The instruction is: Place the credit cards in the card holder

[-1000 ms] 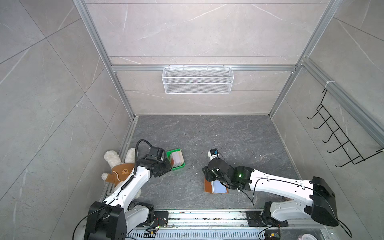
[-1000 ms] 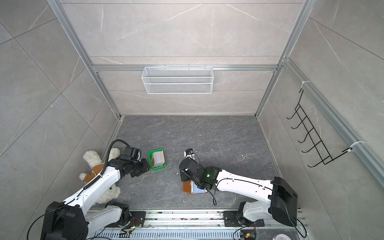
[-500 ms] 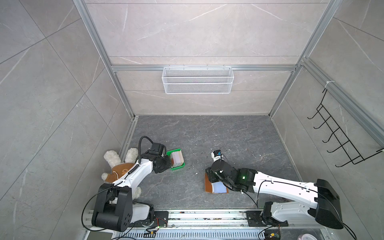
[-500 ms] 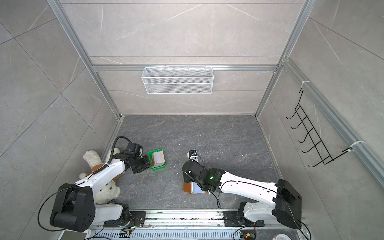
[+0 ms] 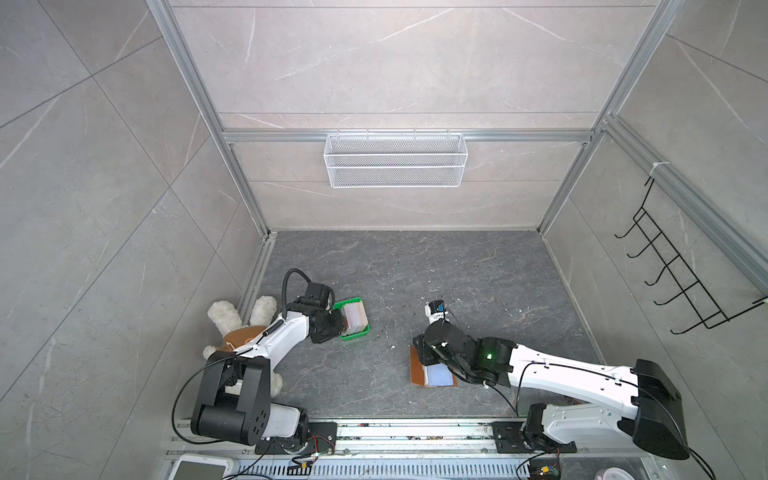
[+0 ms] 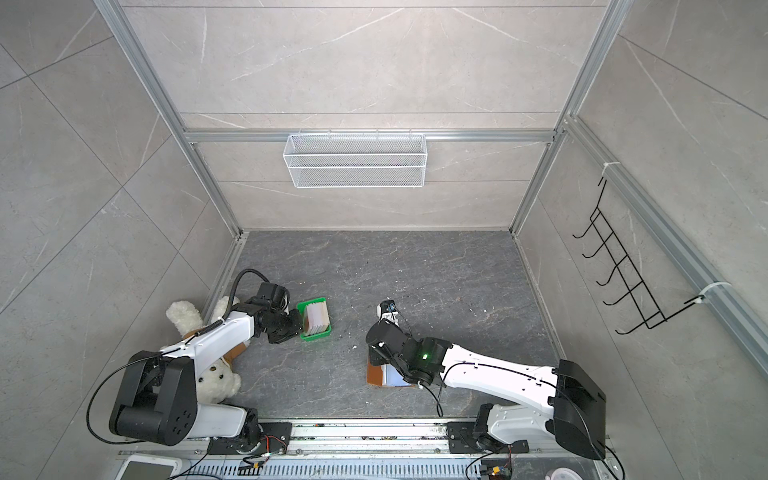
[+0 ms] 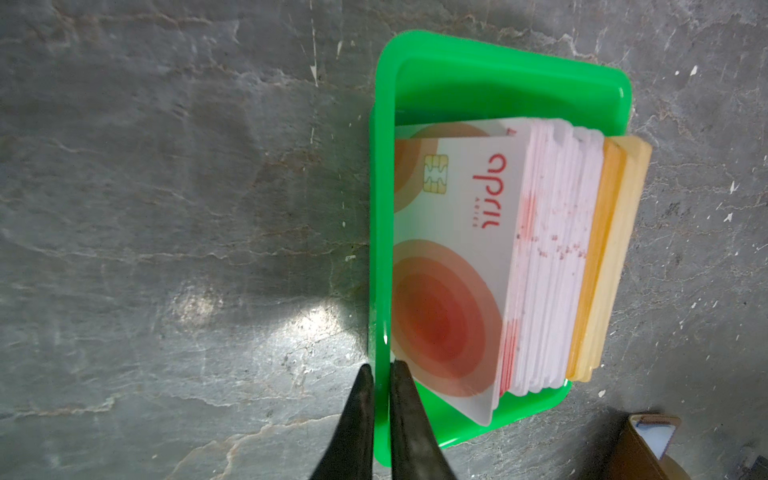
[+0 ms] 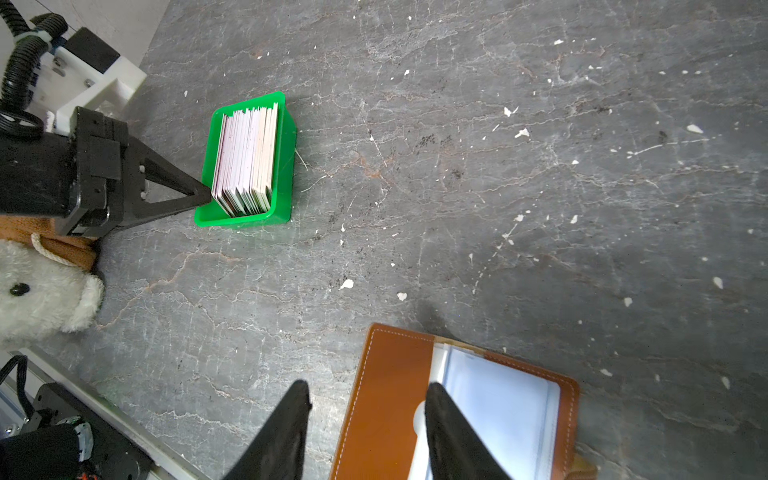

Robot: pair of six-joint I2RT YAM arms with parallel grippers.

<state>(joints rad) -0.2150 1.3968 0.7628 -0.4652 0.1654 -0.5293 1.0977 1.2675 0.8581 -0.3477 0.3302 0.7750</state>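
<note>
The credit cards (image 7: 457,257) stand on edge as a stack in a small green tray (image 7: 478,83), left of centre in both top views (image 5: 356,316) (image 6: 318,318). My left gripper (image 7: 379,370) is shut on the tray's near wall, one finger outside and one inside, next to the front card. The card holder (image 8: 395,395) lies open on the floor, tan leather with clear bluish sleeves (image 8: 498,399). My right gripper (image 8: 368,395) is open above it. One finger is over the floor and the other is above the sleeves. In both top views the right wrist hides much of the holder (image 5: 417,370).
A white teddy bear (image 5: 232,320) lies against the left wall beside my left arm. A white wire basket (image 5: 395,160) hangs on the back wall and a black hook rack (image 5: 681,282) on the right wall. A metal rail (image 5: 374,432) runs along the front edge.
My left gripper is still at the green tray's near wall, about where it was. My right arm has shifted slightly over the card holder, its fingers as wide as before.
</note>
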